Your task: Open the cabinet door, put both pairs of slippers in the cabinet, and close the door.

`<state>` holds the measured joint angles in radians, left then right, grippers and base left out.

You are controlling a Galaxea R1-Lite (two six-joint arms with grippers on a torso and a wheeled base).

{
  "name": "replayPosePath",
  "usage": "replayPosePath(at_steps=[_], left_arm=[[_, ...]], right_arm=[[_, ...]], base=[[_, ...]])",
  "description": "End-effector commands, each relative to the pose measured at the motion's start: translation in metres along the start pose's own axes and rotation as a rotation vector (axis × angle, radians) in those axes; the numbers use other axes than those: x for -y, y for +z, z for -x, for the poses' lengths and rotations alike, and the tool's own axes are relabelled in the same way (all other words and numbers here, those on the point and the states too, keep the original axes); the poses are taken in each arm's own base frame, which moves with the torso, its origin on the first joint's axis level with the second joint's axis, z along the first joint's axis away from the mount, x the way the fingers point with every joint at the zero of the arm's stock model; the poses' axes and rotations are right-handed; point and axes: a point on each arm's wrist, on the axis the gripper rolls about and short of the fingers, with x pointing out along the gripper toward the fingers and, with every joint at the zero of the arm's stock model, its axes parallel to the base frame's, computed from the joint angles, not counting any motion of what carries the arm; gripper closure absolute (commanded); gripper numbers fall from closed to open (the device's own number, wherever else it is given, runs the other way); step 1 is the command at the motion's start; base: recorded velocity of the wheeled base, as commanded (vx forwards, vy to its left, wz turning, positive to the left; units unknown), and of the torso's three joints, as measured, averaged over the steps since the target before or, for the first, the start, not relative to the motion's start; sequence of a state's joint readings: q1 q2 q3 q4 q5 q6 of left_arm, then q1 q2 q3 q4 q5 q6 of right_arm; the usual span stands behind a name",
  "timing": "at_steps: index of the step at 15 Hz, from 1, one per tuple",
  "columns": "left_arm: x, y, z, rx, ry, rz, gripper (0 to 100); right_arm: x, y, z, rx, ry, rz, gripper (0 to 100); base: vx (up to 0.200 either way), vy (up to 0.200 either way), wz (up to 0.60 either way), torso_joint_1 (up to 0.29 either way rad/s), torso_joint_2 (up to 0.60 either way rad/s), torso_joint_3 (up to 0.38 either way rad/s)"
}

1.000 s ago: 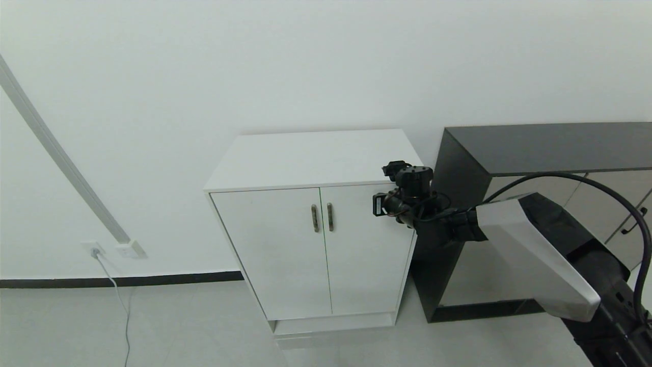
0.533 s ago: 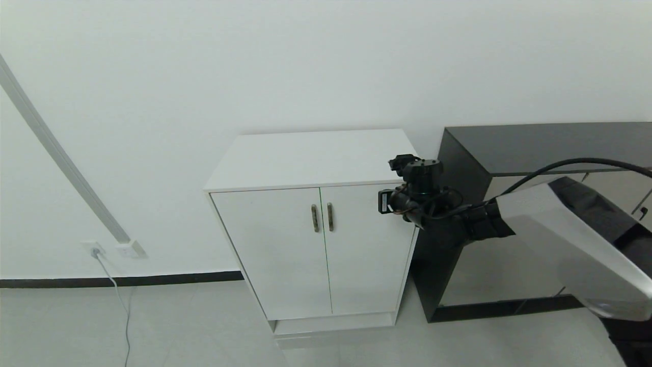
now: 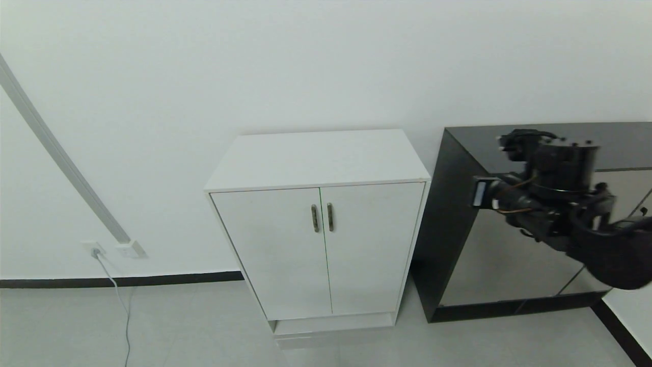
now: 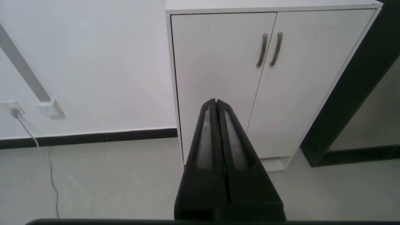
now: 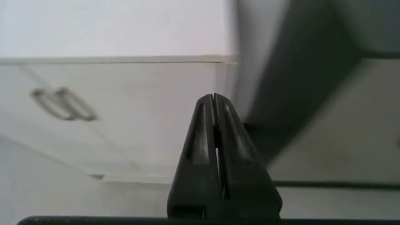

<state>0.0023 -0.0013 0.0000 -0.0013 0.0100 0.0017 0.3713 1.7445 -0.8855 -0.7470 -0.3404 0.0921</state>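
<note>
Cabinet (image 3: 318, 244) left of right claw (image 5: 214, 103)

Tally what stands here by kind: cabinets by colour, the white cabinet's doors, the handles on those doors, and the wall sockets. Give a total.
White cabinet: 1
Black cabinet: 1
Cabinet doors: 2
Door handles: 2
Wall sockets: 2
Total: 8

The pale tiled floor (image 3: 178, 331) carried a white cabinet (image 3: 316, 158) with its doors (image 3: 275, 250) shut, a black sideboard (image 3: 458, 224) just beside it, and a grey cable (image 3: 125, 316) trailing at the left.
</note>
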Motion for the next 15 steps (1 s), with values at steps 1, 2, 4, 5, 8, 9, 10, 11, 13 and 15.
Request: replayPosePath(at_steps=[1,2,4,5,8,9,10,11,13,15], left_arm=[[0.0,0.0,0.0,-0.001,0.0,0.0,100],[0.0,0.0,0.0,-0.001,0.0,0.0,100],[0.0,0.0,0.0,-0.001,0.0,0.0,100],[0.0,0.0,0.0,-0.001,0.0,0.0,100],[0.0,0.0,0.0,-0.001,0.001,0.0,100],[0.0,0.0,0.0,-0.001,0.001,0.002,100],[0.0,0.0,0.0,-0.001,0.001,0.002,100],[0.0,0.0,0.0,-0.001,0.003,0.0,100],[0.0,0.0,0.0,-0.001,0.003,0.002,100],[0.0,0.0,0.0,-0.001,0.003,0.002,100]], right_arm=[[0.08,0.02,0.083,0.105,-0.173,-0.017,100],[0.108,0.015,0.122,0.117,-0.182,0.023,100],[0.119,0.01,0.16,0.124,-0.164,0.046,100],[0.117,0.002,0.19,0.104,-0.138,0.048,100],[0.111,-0.03,0.235,-0.006,-0.074,0.043,100],[0.11,-0.042,0.244,-0.055,-0.065,0.039,100],[0.11,-0.042,0.244,-0.055,-0.065,0.039,100],[0.109,-0.072,0.257,-0.127,-0.043,0.036,100],[0.109,-0.098,0.263,-0.18,-0.024,0.031,100],[0.109,-0.113,0.264,-0.226,-0.023,0.025,100]], base=[[0.0,0.0,0.0,0.0,0.0,0.0],[0.0,0.0,0.0,0.0,0.0,0.0],[0.0,0.0,0.0,0.0,0.0,0.0],[0.0,0.0,0.0,0.0,0.0,0.0],[0.0,0.0,0.0,0.0,0.0,0.0],[0.0,0.0,0.0,0.0,0.0,0.0],[0.0,0.0,0.0,0.0,0.0,0.0],[0.0,0.0,0.0,0.0,0.0,0.0],[0.0,0.0,0.0,0.0,0.0,0.0],[0.0,0.0,0.0,0.0,0.0,0.0]])
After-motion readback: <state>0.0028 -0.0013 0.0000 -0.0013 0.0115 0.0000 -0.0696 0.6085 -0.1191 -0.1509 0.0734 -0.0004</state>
